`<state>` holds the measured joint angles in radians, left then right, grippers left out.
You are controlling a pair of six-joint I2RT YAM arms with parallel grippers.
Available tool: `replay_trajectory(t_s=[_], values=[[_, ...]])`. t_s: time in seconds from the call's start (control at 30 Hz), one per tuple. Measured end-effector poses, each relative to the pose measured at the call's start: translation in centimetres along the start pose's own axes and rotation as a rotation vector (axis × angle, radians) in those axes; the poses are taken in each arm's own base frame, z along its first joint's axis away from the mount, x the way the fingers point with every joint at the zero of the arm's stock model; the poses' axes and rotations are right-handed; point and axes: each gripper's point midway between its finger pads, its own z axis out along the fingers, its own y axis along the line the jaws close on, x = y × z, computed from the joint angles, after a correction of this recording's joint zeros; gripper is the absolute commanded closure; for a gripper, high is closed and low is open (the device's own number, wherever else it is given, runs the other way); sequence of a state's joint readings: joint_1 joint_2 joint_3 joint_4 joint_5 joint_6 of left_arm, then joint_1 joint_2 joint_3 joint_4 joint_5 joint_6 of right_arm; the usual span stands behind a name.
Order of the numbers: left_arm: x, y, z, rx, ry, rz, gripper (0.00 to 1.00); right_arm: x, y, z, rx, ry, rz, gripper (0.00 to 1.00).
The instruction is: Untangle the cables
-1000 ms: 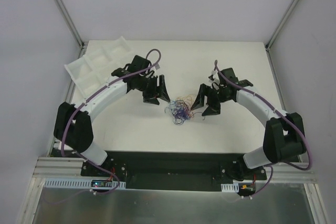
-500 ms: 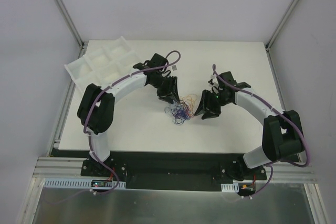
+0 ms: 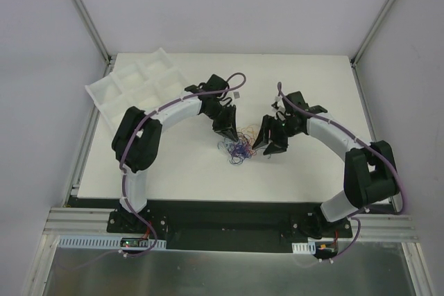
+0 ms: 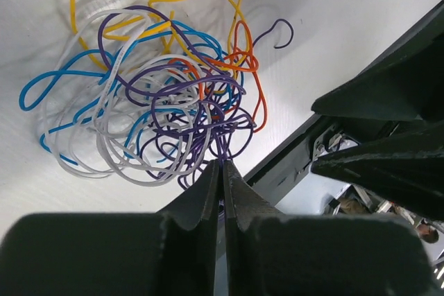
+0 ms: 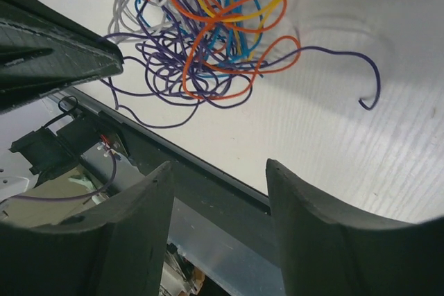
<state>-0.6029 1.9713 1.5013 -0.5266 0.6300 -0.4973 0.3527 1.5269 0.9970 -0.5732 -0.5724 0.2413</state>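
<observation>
- At the near edge of the table (image 3: 312,171) we find the left arm (image 3: 139,145) and the right arm (image 3: 364,171) fixed side by side. Both bend inward toward the middle of the surface.
- The cables (image 3: 238,148) lie in one tangled heap on the table, between the two grippers. We count purple, blue, orange, yellow and white strands, looped through one another.
- The left gripper (image 3: 227,128) sits at the far left side of the heap. In the left wrist view its fingers (image 4: 201,195) are pressed together tip to tip, with a purple cable (image 4: 220,149) pinched in the seam.
- The right gripper (image 3: 267,141) stands just beside the right side of the heap. In the right wrist view its fingers (image 5: 149,192) are clearly apart and hold nothing. They do not touch the table.
- A loose purple end (image 5: 371,81) hooks out of the heap on the right gripper's side and sticks up off the table.
- A white compartment tray (image 3: 132,81) sits askew at the far left corner, well apart from the heap.
</observation>
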Motion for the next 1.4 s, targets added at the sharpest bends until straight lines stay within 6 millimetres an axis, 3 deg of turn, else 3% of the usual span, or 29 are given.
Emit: replay_trajectory(t_s=[0.17,0.37,0.6,0.73,0.9,1.1,1.23,1.4], values=[[-0.1,-0.7,-0.7,0.010,-0.016,0.014,1.00,0.0,1.5,1.8,0.010,0.018,-0.023,0.31],[0.2,-3.7,-3.5,0.073,-0.061,0.057,1.00,-0.9,3.1,3.8,-0.017,-0.011,0.021,0.30],[0.4,-7.3,-5.7,0.151,-0.080,0.101,1.00,-2.6,3.0,6.5,0.006,-0.033,0.083,0.40],[-0.7,-11.1,-8.4,0.218,-0.141,0.175,1.00,-2.5,1.8,7.9,0.044,-0.015,0.120,0.44],[-2.3,-19.2,-15.7,0.349,-0.320,0.363,1.00,-2.5,0.5,8.2,0.101,-0.021,0.132,0.46],[-1.5,-28.9,-28.4,0.519,-0.630,0.625,1.00,-2.6,-1.7,7.7,0.192,-0.038,0.141,0.47],[0.6,-31.9,-34.5,0.577,-0.798,0.724,1.00,-3.9,-3.7,6.3,0.251,-0.089,0.164,0.48],[2.8,-33.7,-40.0,0.614,-0.977,0.805,1.00,-5.3,-7.5,3.7,0.351,-0.161,0.239,0.49]])
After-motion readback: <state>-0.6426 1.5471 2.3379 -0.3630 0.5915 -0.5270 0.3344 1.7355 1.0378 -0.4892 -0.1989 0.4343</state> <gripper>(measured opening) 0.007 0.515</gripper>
